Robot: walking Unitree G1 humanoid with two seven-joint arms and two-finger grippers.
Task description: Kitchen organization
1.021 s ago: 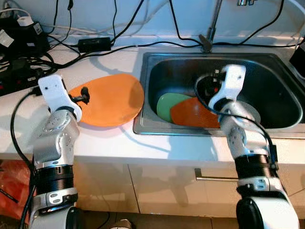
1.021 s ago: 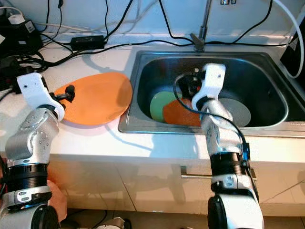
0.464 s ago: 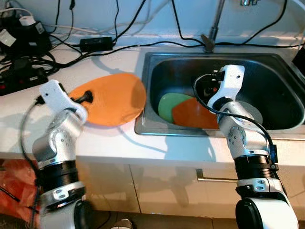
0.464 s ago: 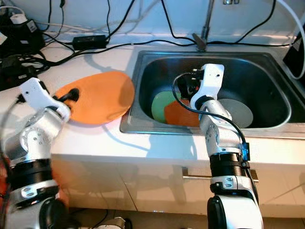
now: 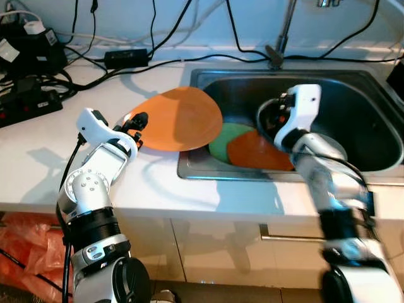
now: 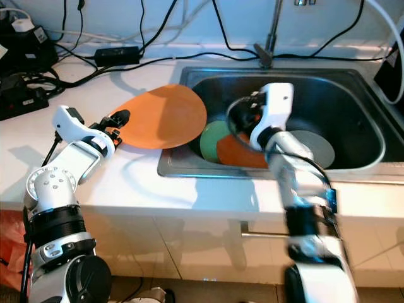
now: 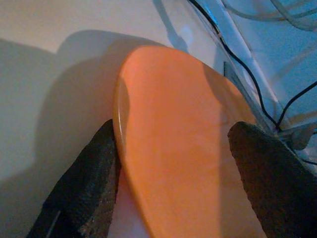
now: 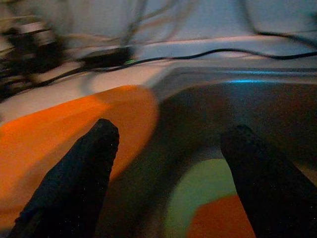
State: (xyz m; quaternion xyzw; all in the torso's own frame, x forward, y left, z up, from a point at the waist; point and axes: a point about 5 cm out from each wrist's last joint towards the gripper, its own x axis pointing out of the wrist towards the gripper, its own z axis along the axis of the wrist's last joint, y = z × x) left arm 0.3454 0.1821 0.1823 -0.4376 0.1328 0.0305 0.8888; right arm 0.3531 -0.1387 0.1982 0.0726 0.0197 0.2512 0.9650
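While the left gripper (image 5: 134,122) is open at its rim, the large round orange plate (image 5: 178,118) overhangs the stainless-steel sink (image 5: 372,95).
Held by neither gripper, this plate could tilt and slip onto the green plate (image 5: 222,140) and smaller orange plate (image 5: 259,151) below; the right gripper (image 8: 168,163) hangs open over the basin.

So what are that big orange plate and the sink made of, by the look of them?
The large orange plate, with the open left gripper at its rim, looks like matte plastic or melamine: flat even colour, thin rim, only a soft sheen; glazed ceramic can't be ruled out. The sink looks like brushed stainless steel: grey metal with blurred reflections and bright edges.
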